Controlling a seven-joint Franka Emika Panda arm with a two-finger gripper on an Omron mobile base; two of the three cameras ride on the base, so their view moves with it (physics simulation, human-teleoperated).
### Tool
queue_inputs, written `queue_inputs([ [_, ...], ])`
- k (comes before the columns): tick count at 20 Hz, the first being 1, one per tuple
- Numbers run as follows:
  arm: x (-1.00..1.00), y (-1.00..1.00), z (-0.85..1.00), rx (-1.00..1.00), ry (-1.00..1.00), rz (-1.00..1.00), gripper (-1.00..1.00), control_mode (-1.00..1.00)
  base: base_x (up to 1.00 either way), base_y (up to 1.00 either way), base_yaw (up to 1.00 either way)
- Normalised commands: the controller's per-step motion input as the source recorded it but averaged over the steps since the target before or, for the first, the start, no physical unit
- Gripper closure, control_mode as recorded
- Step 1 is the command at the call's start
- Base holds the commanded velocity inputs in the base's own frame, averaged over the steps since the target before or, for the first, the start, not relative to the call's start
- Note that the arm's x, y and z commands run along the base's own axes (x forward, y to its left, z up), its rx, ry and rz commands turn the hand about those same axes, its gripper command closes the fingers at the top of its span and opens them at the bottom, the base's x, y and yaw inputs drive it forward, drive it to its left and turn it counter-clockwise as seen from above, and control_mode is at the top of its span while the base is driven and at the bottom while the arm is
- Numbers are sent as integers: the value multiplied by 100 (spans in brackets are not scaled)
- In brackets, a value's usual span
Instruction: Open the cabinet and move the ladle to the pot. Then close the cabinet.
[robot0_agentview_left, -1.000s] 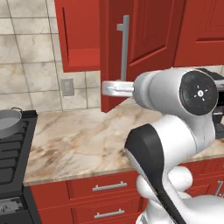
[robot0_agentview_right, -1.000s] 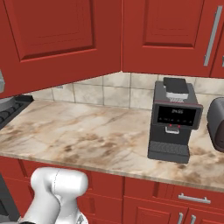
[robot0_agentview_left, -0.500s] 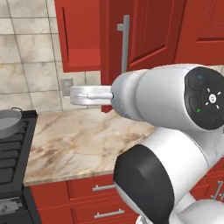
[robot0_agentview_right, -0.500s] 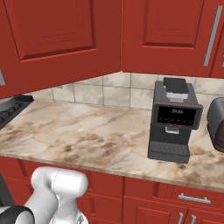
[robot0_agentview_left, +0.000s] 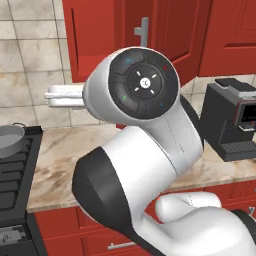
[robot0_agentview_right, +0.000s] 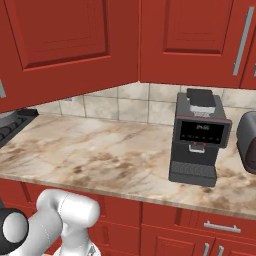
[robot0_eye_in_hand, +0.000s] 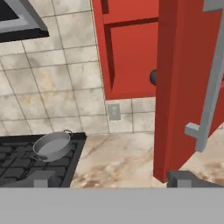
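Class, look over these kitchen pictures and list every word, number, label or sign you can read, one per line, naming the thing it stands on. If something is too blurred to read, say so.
Coffee machine: light marks on its dark display, too small and blurred to read.
Round cap on the arm's joint: small coloured dots and a white centre mark, no legible characters.
Nothing else carries legible text.

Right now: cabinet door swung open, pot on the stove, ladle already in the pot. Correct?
Not quite. The ladle is not in the pot: the hand view shows the pot empty on the stove, and a small dark rounded shape, apparently the ladle, sits on the cabinet shelf, partly hidden behind the open door's edge. The rest holds: the door is swung open and the pot is on the stove.
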Motion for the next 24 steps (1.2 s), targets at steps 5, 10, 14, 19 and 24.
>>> queue_inputs([
  [5, 26, 0, -38, -13, -20, -9, -100, -100, 0, 0, 0],
  [10, 34, -10, -44, -7, -8, -10, -100, -100, 0, 0, 0],
  [14, 55, -22, -33, 0, 0, -10, -100, -100, 0, 0, 0],
  [19, 44, -2, -8, 0, 0, -8, -100, -100, 0, 0, 0],
  [24, 3, 8, 0, 0, 0, -9, -100, -100, 0, 0, 0],
])
